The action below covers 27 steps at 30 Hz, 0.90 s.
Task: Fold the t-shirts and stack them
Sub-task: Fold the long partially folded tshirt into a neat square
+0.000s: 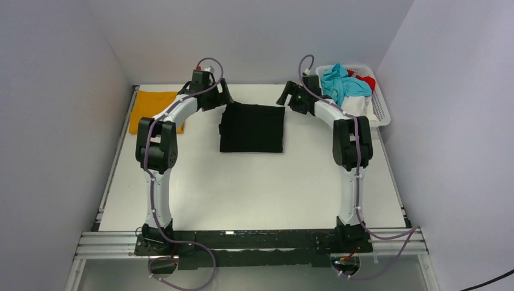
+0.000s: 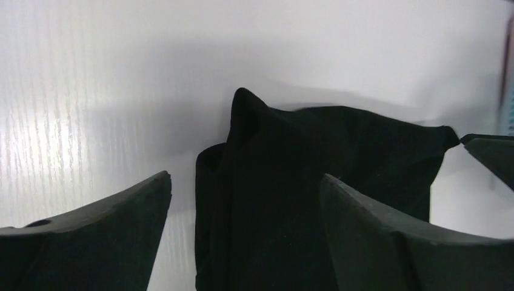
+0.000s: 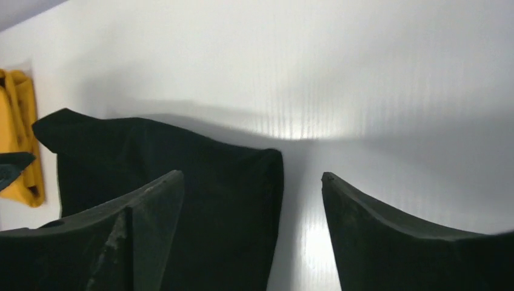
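While left gripper [image 1: 225, 96], right gripper [image 1: 283, 97] gape, black t-shirt [image 1: 251, 128] between, basket [image 1: 382, 113] right

1. The black t-shirt [image 1: 251, 127] is solid black all over, no print or pattern that I can see.
2. The orange-yellow t-shirt [image 1: 151, 109] is plain too, kind of a mustard shade.
3. The table [image 1: 242, 194] is white, and the wrist views show a faint fine grain in it.
4. The basket [image 1: 383, 115] is white plastic with a lattice pattern. The clothes in it are a teal piece [image 1: 339, 85], a red piece [image 1: 367, 79] and a white piece [image 1: 354, 106].
5. The left arm [image 1: 159, 182] and right arm [image 1: 348, 188] have white links and black joints, with purplish cables [image 1: 209, 60].
6. The left gripper [image 2: 245, 177] and right gripper [image 3: 251, 174] are both matte black.
7. The walls [image 1: 254, 36] are pale grey-lilac.
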{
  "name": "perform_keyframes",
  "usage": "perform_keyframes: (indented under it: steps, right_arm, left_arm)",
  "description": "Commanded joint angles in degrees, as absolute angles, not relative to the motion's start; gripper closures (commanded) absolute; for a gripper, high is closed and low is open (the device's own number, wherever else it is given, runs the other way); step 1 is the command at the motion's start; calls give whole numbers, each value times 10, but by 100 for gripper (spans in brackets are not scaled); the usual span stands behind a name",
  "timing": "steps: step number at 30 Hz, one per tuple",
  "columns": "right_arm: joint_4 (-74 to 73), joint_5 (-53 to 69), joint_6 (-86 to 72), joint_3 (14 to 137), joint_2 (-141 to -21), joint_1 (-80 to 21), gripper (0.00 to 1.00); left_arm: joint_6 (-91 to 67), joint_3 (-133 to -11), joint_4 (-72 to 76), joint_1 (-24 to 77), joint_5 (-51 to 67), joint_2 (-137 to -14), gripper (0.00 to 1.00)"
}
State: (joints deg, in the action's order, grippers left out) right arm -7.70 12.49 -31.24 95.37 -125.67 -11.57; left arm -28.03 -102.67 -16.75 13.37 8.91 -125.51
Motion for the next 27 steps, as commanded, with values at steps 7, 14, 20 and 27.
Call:
perform_keyframes:
  steps: [7, 14, 20, 27]
  right_arm:
    - [-54, 183, -287, 931, -1178, -125, 0]
    - [64, 302, -364, 887, -1197, -131, 0]
    - [92, 298, -419, 933, -1283, -127, 0]
    - [64, 311, -422, 928, -1343, -125, 0]
  left_arm:
    - [-314, -988, -34, 128, 242, -1185, 1]
    - [-325, -1059, -25, 150, 299, -1275, 1]
    - [-313, -1109, -95, 147, 231, -1345, 1]
    - [-323, -1080, -129, 135, 233, -1380, 1]
